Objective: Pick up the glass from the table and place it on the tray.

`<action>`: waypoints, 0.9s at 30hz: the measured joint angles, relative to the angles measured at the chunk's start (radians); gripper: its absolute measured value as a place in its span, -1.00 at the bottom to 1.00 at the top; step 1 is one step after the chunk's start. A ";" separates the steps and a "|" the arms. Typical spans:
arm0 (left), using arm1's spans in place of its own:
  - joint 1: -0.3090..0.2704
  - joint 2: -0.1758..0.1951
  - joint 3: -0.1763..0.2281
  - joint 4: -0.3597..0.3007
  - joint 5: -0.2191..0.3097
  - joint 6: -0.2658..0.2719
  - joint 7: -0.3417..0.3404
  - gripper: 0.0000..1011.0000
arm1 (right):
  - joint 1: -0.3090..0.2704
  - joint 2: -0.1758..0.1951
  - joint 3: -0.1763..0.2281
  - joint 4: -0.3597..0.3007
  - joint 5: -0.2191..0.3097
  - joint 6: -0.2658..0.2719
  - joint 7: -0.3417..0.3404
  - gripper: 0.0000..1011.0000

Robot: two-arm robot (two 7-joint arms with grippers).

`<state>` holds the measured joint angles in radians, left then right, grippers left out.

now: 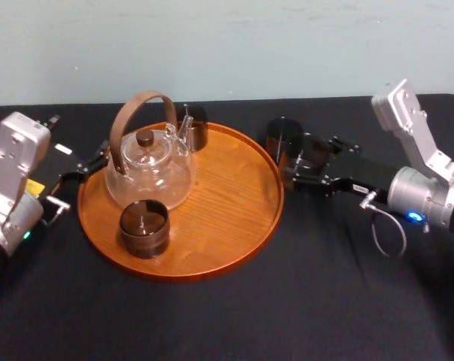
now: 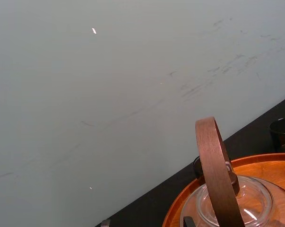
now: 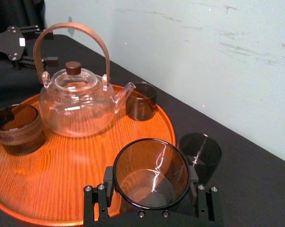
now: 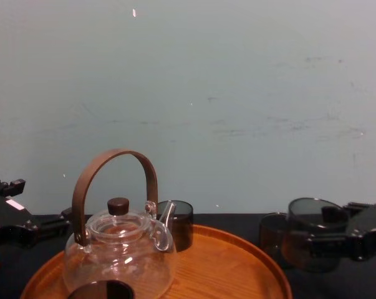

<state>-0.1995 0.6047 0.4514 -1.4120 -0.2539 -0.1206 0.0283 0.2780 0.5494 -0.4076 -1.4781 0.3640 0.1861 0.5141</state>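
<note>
My right gripper point(image 1: 308, 162) is shut on a dark smoky glass point(image 1: 312, 153), holding it a little above the black table point(image 1: 302, 301), just off the right rim of the round wooden tray point(image 1: 227, 188). In the right wrist view the held glass point(image 3: 151, 172) sits upright between the fingers point(image 3: 97, 201), its near side over the tray's rim point(image 3: 76, 161). From the chest view the glass point(image 4: 312, 240) hangs right of the tray point(image 4: 237, 268). My left gripper point(image 1: 87, 165) rests open at the tray's left edge.
A second dark glass point(image 1: 283, 138) stands on the table close behind the held one. The tray carries a clear glass teapot point(image 1: 147, 169) with a brown hoop handle, a dark glass point(image 1: 144, 229) at its front and another point(image 1: 193, 126) at its back. The tray's right half is bare wood.
</note>
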 joint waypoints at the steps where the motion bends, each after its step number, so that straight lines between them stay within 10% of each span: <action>1: 0.000 0.000 0.000 0.000 0.000 0.000 0.000 0.98 | 0.005 -0.003 -0.003 0.003 0.000 0.000 0.000 0.79; 27: 0.000 0.000 0.000 0.000 0.000 0.000 0.000 0.98 | 0.152 -0.141 -0.111 0.170 -0.057 -0.057 0.017 0.79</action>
<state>-0.1995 0.6047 0.4514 -1.4120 -0.2539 -0.1205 0.0283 0.4298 0.4086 -0.5190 -1.3082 0.3069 0.1292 0.5314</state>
